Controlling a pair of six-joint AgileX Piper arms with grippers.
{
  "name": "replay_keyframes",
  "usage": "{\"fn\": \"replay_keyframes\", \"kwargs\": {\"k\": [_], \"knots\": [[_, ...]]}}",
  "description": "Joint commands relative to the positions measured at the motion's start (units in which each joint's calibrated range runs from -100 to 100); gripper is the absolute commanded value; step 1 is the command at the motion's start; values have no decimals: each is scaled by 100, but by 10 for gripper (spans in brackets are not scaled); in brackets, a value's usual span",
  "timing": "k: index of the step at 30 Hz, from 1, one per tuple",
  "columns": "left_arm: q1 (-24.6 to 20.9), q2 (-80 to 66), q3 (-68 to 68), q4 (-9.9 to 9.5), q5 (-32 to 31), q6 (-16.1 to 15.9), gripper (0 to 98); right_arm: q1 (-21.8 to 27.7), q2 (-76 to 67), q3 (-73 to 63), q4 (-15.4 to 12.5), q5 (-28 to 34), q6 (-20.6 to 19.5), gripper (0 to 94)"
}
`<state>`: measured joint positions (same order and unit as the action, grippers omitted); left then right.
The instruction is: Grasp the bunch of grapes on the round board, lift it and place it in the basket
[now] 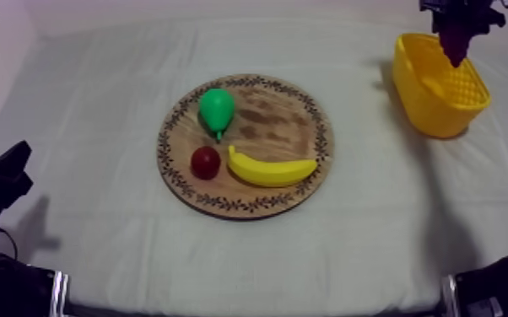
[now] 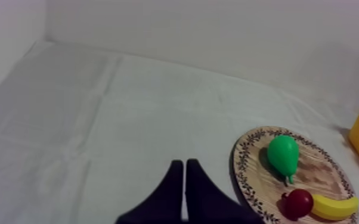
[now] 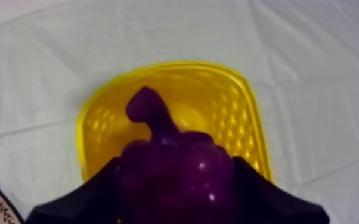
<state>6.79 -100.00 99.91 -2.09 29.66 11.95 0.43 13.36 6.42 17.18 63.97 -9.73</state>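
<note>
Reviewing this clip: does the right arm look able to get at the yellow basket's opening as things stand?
Probably yes: the right tool, shut on the bunch of grapes, hangs above the yellow basket, whose top is open, with nothing between them.

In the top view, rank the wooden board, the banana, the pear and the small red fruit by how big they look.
Largest to smallest:
1. wooden board
2. banana
3. pear
4. small red fruit
The fruits lie together on the board, so nearness hardly skews this.

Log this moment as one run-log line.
right gripper: shut on bunch of grapes, over yellow basket | left gripper: shut, empty | wooden board: pear, banana, small red fruit
</note>
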Motion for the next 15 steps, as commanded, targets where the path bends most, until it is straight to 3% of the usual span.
{"fn": "replay_keyframes", "kwargs": {"k": [1, 10, 15], "knots": [[-2, 0, -2, 1, 0, 1, 1, 62, -4, 177, 33, -393, -44, 272], [-2, 0, -2, 1, 0, 4, 1, 222, 280, 786, 182, -1577, -68, 304], [-2, 0, -2, 1, 0, 4, 1, 292, 437, 845, 168, -1879, 50, 471]]}}
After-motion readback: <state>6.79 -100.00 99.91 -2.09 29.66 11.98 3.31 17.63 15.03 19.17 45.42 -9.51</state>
